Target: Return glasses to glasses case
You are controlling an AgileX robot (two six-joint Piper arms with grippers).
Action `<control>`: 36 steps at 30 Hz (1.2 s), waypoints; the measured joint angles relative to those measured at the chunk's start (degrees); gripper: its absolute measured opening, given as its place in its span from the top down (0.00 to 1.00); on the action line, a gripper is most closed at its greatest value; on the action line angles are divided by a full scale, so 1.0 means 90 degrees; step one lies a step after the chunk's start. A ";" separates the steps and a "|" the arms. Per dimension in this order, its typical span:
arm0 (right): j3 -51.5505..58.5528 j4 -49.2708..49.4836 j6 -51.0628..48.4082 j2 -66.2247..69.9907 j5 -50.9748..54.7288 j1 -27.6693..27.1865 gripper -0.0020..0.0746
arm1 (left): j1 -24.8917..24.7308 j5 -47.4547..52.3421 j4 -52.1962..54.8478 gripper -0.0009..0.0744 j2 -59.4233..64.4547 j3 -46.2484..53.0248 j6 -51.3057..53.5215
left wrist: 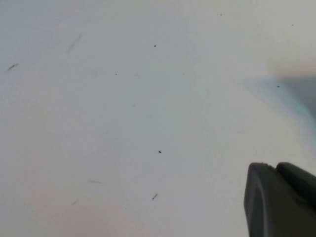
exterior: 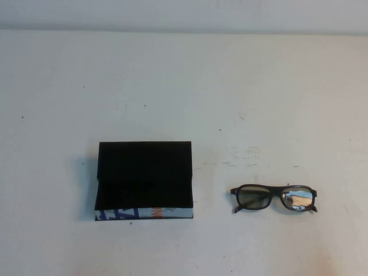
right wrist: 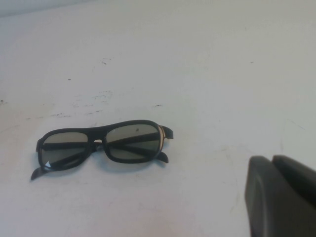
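The glasses case (exterior: 144, 179) lies open on the white table at the left of centre in the high view. Its black lid flap stands back and its blue, white and orange front edge (exterior: 144, 213) faces the robot. Nothing lies inside it. The dark-framed glasses (exterior: 274, 198) rest on the table to its right, arms folded, lenses reflecting light. In the right wrist view the glasses (right wrist: 103, 143) lie to the left of my right gripper (right wrist: 271, 158), which is shut, holds nothing and is well clear of them. My left gripper (left wrist: 274, 165) is shut over bare table. Neither arm shows in the high view.
The white table (exterior: 184, 86) has small dark specks and faint scuff marks (exterior: 244, 155) behind the glasses. A pale wall runs along its far edge (exterior: 184, 27).
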 joint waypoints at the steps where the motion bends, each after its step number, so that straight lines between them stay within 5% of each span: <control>1: 0.0000 0.0000 0.0000 0.0000 0.0000 0.0000 0.99 | 0.0000 0.0000 0.0000 0.99 0.0000 0.0000 0.0000; 15: 0.0000 0.0641 0.0000 0.0000 0.0000 0.0000 0.99 | 0.0000 0.0000 0.0000 0.99 0.0000 0.0000 0.0000; 36: 0.0000 0.5173 -0.0267 0.0000 -0.1087 0.0000 0.99 | 0.0000 0.0000 0.0000 0.99 0.0000 0.0000 0.0000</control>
